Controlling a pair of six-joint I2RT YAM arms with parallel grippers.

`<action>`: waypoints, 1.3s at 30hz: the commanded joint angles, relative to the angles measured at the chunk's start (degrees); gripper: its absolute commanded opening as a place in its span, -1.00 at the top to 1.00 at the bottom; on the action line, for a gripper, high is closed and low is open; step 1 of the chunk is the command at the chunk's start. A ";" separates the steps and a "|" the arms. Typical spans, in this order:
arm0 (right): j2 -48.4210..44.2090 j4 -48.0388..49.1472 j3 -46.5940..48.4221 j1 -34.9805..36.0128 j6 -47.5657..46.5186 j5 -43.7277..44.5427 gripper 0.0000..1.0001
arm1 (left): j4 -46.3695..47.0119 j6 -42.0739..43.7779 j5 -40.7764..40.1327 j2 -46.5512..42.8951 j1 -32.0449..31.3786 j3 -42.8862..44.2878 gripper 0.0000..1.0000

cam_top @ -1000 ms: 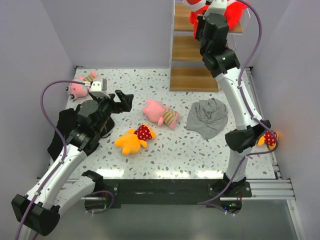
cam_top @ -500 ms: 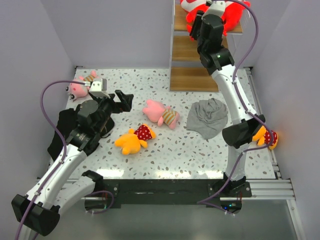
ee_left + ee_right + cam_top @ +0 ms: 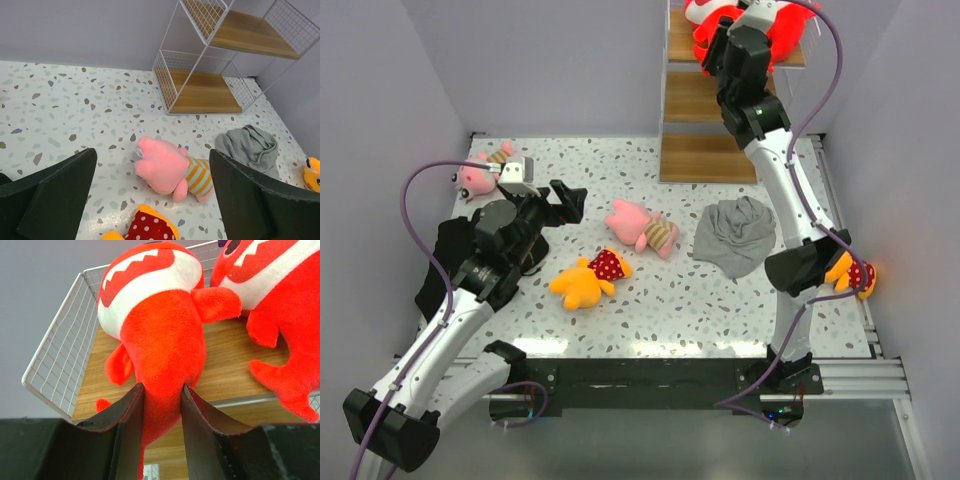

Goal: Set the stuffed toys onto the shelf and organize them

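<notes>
My right gripper (image 3: 162,387) is shut on the lower body of a red-and-white toy (image 3: 160,315) lying on the shelf's top board (image 3: 225,370). The second red-and-white toy (image 3: 280,295) lies beside it on the right. In the top view both red toys (image 3: 705,18) sit at the top of the shelf (image 3: 705,150). My left gripper (image 3: 152,170) is open and empty to the left of a pink striped toy (image 3: 167,167), with a yellow-orange toy (image 3: 147,227) just below. Another pink toy (image 3: 480,170) lies far left. The second yellow-orange toy (image 3: 850,272) sits at the right edge behind my right arm.
A grey cloth (image 3: 735,235) lies crumpled in front of the shelf's bottom board. A black cloth (image 3: 445,260) lies at the left under my left arm. Walls close the table on three sides.
My right gripper has shifted slightly left at the top board with the red-and-white toy in it, and its elbow uncovered more of the right yellow-orange toy. The left arm has not moved.
</notes>
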 commanded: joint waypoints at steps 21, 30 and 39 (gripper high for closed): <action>-5.39 2.62 -0.37 -1.60 3.04 -4.58 -0.25 | 2.29 0.94 -2.24 -0.34 -0.20 0.00 -1.00; -28.64 -0.74 -29.52 -1.43 11.45 -21.09 -0.42 | 1.06 0.68 -4.79 0.71 -0.20 0.79 -0.99; -49.60 0.25 -65.40 -0.02 18.93 -33.39 -0.45 | -8.92 -2.21 -5.85 4.75 -0.90 3.68 -1.00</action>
